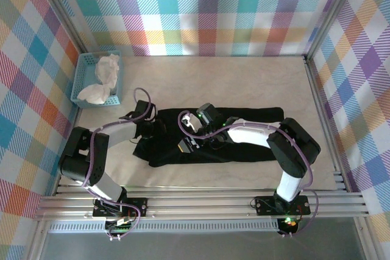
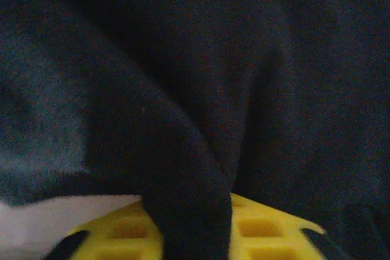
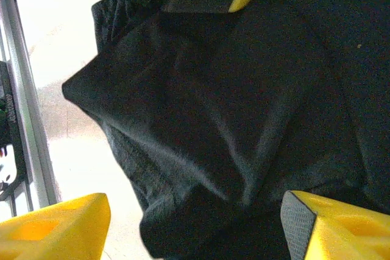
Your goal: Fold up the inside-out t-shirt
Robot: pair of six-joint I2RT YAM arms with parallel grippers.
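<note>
The black t-shirt (image 1: 244, 135) lies crumpled across the middle of the table, plain black on every visible side, with no print showing. My left gripper (image 1: 153, 127) rests on its left end. In the left wrist view the left gripper (image 2: 194, 226) has a thick fold of the t-shirt (image 2: 183, 120) pinched between its yellow fingers (image 2: 116, 235). My right gripper (image 1: 190, 143) hovers just right of it, over the shirt's front-left part. In the right wrist view the right gripper (image 3: 195, 229) stands wide open above wrinkled t-shirt (image 3: 231, 101) fabric, its yellow fingers (image 3: 55, 229) apart.
A light-blue basket (image 1: 77, 83) holding a white cloth (image 1: 105, 77) stands at the back left. Bare table (image 1: 244, 83) stretches behind the shirt. Metal rails (image 1: 201, 202) run along the near edge. Checked walls close in three sides.
</note>
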